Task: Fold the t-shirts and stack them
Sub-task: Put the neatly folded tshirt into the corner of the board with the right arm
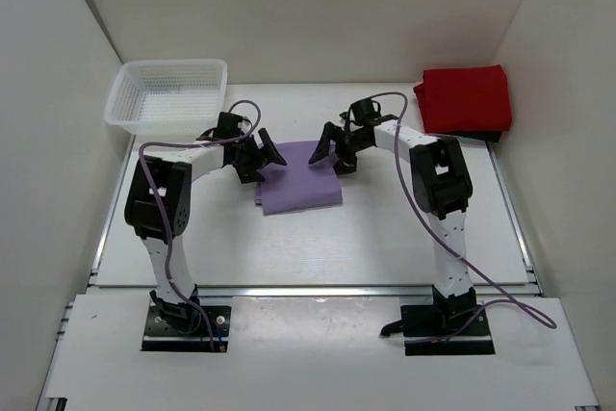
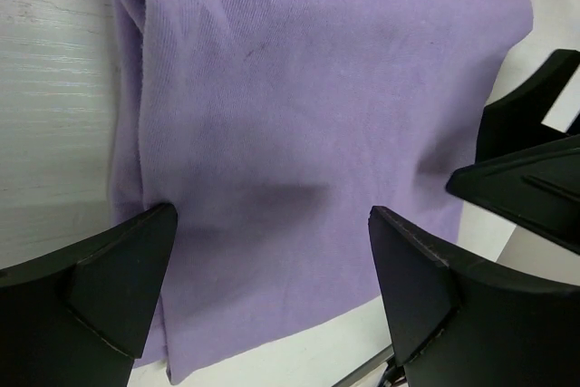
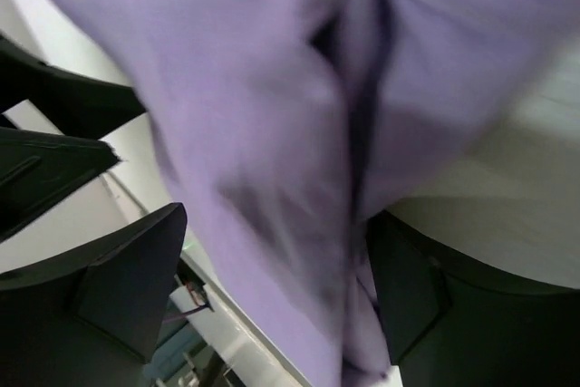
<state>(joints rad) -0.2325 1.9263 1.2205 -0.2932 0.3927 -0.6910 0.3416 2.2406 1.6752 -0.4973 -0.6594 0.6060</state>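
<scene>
The lavender t-shirt (image 1: pixel 299 185) lies folded in a small rectangle at the table's middle. My left gripper (image 1: pixel 264 155) hovers at its far left edge; in the left wrist view the gripper (image 2: pixel 272 215) is open, its fingers (image 2: pixel 118 269) spread over the flat purple cloth (image 2: pixel 299 115) and holding nothing. My right gripper (image 1: pixel 332 153) is at the shirt's far right edge. In the right wrist view the gripper (image 3: pixel 272 224) has its jaws wide apart, with blurred, bunched purple cloth (image 3: pixel 263 133) between them. The red t-shirt (image 1: pixel 464 98) lies folded at the back right.
A white mesh basket (image 1: pixel 168 93) stands at the back left corner. White walls enclose the table on the left, back and right. The two grippers face each other closely; the right one's black fingers (image 2: pixel 526 151) show in the left wrist view.
</scene>
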